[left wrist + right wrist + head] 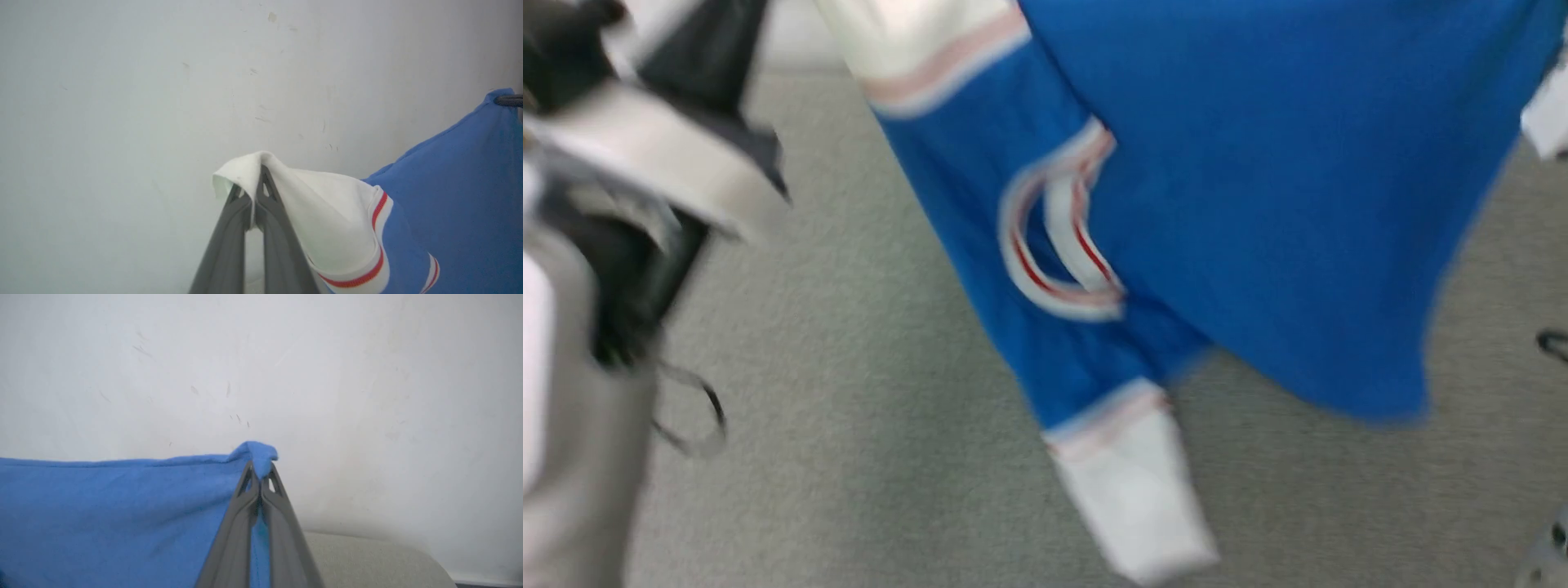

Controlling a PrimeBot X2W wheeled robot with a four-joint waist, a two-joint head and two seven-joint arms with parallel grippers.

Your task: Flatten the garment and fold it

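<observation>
Motion-blurred garment (1258, 204) cut off at top edge; unidentifiable dark-and-white shape (645, 163) at left

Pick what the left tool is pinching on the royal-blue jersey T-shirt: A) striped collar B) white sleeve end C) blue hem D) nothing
B: the left wrist view shows the left tool shut on the white sleeve end of the royal-blue jersey T-shirt.

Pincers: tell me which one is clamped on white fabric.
The left pincer: it is shut on the white sleeve end of the garment, while the right pincer pinches plain blue cloth.
</observation>
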